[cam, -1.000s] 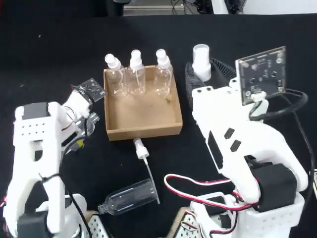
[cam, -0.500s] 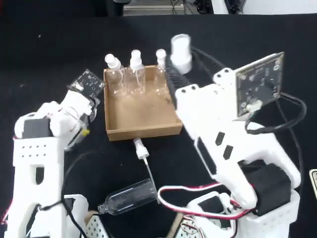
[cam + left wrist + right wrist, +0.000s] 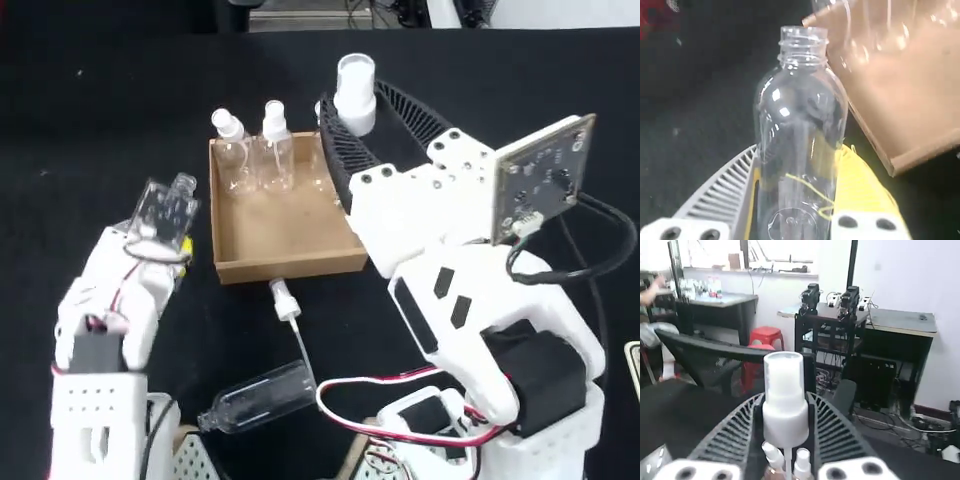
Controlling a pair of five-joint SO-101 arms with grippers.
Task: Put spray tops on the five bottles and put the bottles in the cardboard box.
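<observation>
A topless bottle point(image 3: 800, 90) is clamped in the left claw point(image 3: 801, 165), just left of the box point(image 3: 285, 265). A spray top point(image 3: 784, 370) is clamped in the right claw point(image 3: 785, 396) by the box's far-right corner.

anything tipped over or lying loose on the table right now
Yes: an uncapped bottle lies on its side on the table, well in front of the cardboard box. A spray top lies loose between them, its tube pointing toward the bottle.
</observation>
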